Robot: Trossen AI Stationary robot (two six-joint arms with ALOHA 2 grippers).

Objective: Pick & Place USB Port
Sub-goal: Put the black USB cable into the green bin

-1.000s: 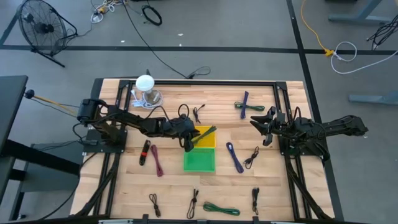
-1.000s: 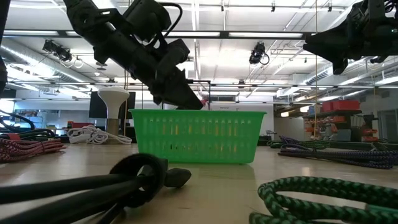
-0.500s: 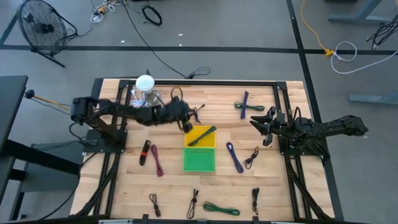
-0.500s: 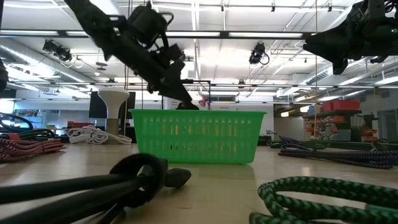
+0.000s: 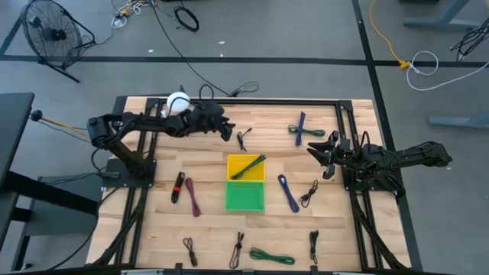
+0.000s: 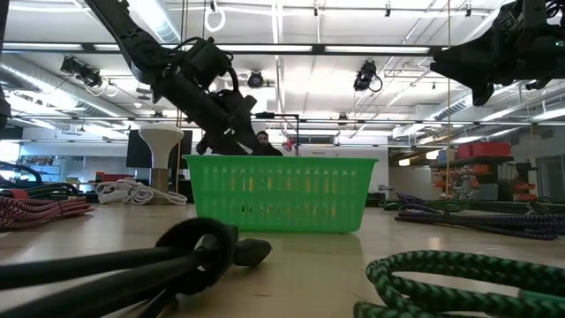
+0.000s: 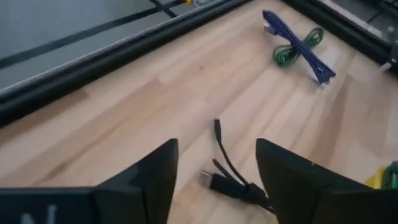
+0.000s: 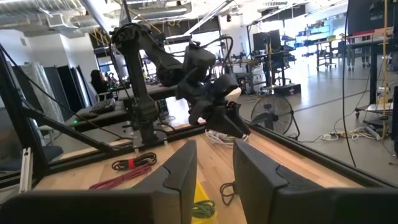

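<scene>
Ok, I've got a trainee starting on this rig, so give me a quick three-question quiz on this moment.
1. True or false: the left gripper is empty, its fingers apart.
2. What lies across the yellow bin? A) green cable B) red cable C) nothing
3. Which black cable is the left gripper nearest in the high view?

Key:
1. True; the left wrist view shows nothing between its fingers.
2. A, the green cable.
3. The black USB cable beside it, behind the yellow bin.

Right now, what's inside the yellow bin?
In the high view, the yellow bin holds a green cable lying diagonally across it, one end poking over the rim. Whatever might lie beneath that cable is covered. The green bin next to it looks empty.
</scene>
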